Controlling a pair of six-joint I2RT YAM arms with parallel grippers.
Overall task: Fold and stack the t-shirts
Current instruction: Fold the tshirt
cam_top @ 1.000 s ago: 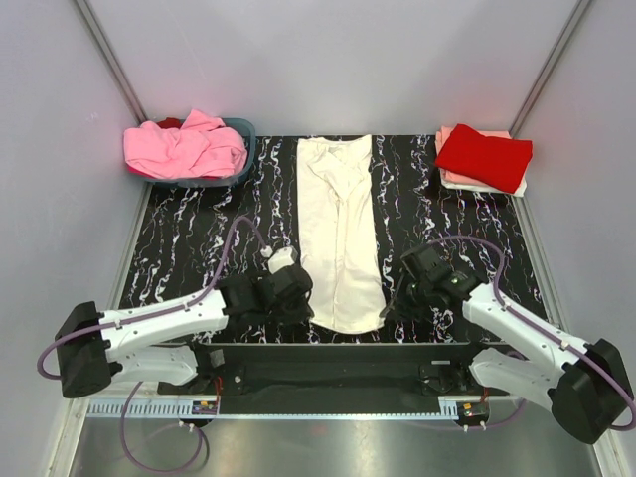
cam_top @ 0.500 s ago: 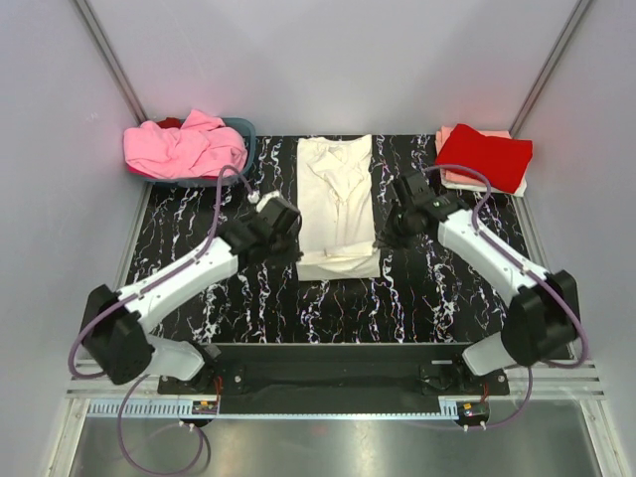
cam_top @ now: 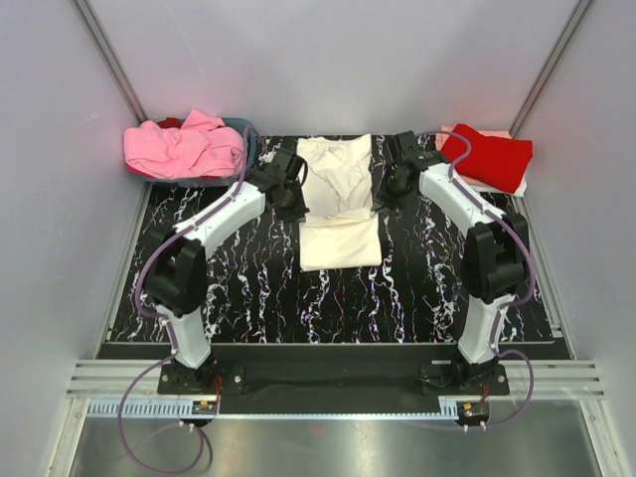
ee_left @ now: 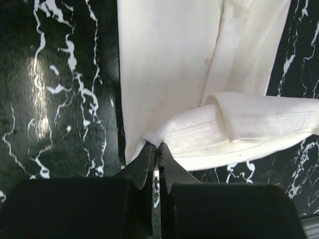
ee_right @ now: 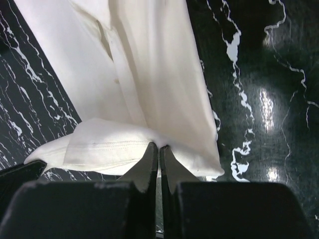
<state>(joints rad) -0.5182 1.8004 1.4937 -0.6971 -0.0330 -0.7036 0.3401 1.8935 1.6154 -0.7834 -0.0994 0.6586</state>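
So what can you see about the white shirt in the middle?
The cream t-shirt looks like soft, thin cloth with a stitched hem. It lies on the black marbled table, sides folded in, near end doubled back over itself. The left hand and right hand each pinch a hem corner.

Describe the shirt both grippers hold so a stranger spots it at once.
On the black marbled table, look between the basket of pink clothes far left and the red-topped folded stack far right. The cream shirt lies mid-table, its hem doubled back. Unlike its neighbours, it is cream and lies alone.
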